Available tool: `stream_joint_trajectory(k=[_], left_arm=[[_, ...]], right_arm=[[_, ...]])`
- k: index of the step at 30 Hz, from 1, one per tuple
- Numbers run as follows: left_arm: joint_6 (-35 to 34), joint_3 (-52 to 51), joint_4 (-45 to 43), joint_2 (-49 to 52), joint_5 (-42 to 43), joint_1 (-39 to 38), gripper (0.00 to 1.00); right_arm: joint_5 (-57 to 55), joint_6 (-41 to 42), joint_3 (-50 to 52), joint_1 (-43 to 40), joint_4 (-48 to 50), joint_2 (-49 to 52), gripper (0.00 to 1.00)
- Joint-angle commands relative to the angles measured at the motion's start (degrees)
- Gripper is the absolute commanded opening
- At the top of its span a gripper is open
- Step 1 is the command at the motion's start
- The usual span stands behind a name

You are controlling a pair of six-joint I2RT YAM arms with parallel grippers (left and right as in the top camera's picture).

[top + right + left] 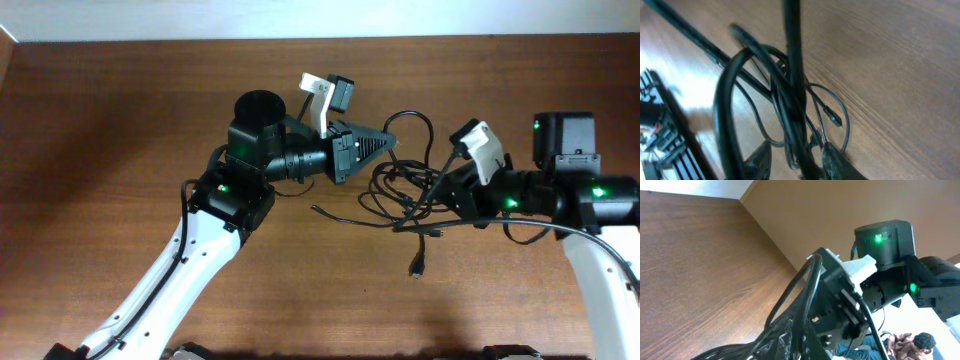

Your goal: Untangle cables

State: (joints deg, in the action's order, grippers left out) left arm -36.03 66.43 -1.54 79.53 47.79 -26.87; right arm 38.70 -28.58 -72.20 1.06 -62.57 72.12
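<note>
Here, cables point(405, 195), wooden table point(100, 150), perhaps pale wall point(300, 15)

No lettering, label, brand name, number or sign was legible in the overhead view or in either wrist view; nothing readable showed at all

- Left gripper point(390, 141): its tip sits against the cables point(405, 185); whether it pinches a strand cannot be told.
- Right gripper point(797, 162): fingers point(836, 161) blurred dark, cut off by the picture's edge.
- Plug point(414, 268): too small to tell its kind.
</note>
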Motion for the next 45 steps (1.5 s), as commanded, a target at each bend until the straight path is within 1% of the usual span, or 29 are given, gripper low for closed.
stream_joint_trajectory(k=[1, 3, 8, 11, 13, 14, 15, 16, 18, 19, 22, 23, 25, 26, 28, 29, 33, 35, 37, 42, 45], left_arm=[[-1.46, 0.26, -0.61, 0.17, 0.48, 0.04, 0.0], [-1.7, 0.26, -0.57, 0.17, 0.46, 0.04, 0.0], [-1.66, 0.26, 0.0, 0.17, -0.68, 0.07, 0.0], [0.28, 0.26, 5.27, 0.2, -5.6, 0.07, 0.0], [1.42, 0.26, 11.96, 0.2, -11.02, 0.04, 0.0], [1.64, 0.26, 16.22, 0.2, -14.99, 0.04, 0.04], [2.27, 0.26, 18.18, 0.2, -16.92, 0.04, 0.13], [3.21, 0.26, 19.96, 0.2, -18.64, 0.04, 0.16], [5.31, 0.26, 23.39, 0.2, -20.63, 0.04, 0.19], [6.43, 0.26, 24.55, 0.2, -20.65, 0.04, 0.22], [8.79, 0.26, 26.71, 0.2, -20.55, 0.04, 0.45], [9.88, 0.26, 27.32, 0.2, -20.17, 0.04, 0.56], [13.6, 0.26, 27.56, 0.2, -16.63, 0.04, 0.81], [15.45, 0.26, 27.54, 0.17, -14.67, 0.04, 0.98], [20.63, 0.26, 27.52, 0.17, -10.27, 0.04, 0.99], [26.99, 0.26, 27.56, 0.17, -6.99, 0.04, 0.99], [39.3, 0.26, 27.58, 0.17, -2.16, 0.07, 0.99], [44.0, 0.26, 27.65, 0.04, -1.49, 0.13, 0.99], [46.1, 0.26, 28.28, -0.66, -1.49, 1.03, 0.99], [46.23, 0.26, 29.09, -2.47, -1.03, 4.55, 0.99], [46.25, 0.26, 29.35, -2.51, 3.96, 4.52, 0.99]], right_arm=[[0.46, -1.05, -0.72, 1.75, 0.68, 0.63, 0.15], [0.55, -0.98, -0.72, 1.88, 0.83, 0.59, 0.04], [0.59, 0.74, -0.87, 1.88, 0.66, -0.59, 0.04], [1.07, 2.05, -2.12, 1.88, 0.72, -3.56, 0.04], [2.84, 2.05, -3.96, 1.88, 0.87, -7.37, 0.04], [3.15, 2.08, -5.03, 1.88, 1.05, -9.62, 0.04], [3.13, 2.08, -5.66, 1.88, 1.09, -11.04, 0.04], [3.13, 2.08, -6.32, 1.88, 1.11, -12.61, 0.04], [3.1, 2.36, -7.02, 1.88, 1.75, -16.06, 0.04], [3.08, 3.19, -7.02, 1.88, 2.38, -17.94, 0.04], [3.1, 5.33, -7.02, 1.88, 3.98, -22.05, 0.04], [3.08, 5.33, -7.02, 1.88, 4.22, -23.19, 0.04], [2.89, 5.57, -7.02, 1.88, 4.28, -24.61, 0.04], [2.89, 5.95, -7.02, 1.88, 4.28, -24.9, 0.04], [2.99, 6.97, -7.02, 1.88, 4.31, -25.07, 0.04], [3.02, 7.06, -6.99, 1.88, 4.26, -25.05, 0.04], [3.08, 7.02, -6.99, 1.88, 3.82, -25.05, 0.04], [2.47, 6.99, -6.99, 1.88, 3.15, -25.05, 0.04], [1.01, 6.97, -6.99, 1.88, 2.12, -25.05, 0.04], [0.76, 6.97, -6.99, 1.88, 1.9, -25.05, 0.04], [1.84, 6.97, -6.99, 1.88, 1.95, -25.05, 0.04]])
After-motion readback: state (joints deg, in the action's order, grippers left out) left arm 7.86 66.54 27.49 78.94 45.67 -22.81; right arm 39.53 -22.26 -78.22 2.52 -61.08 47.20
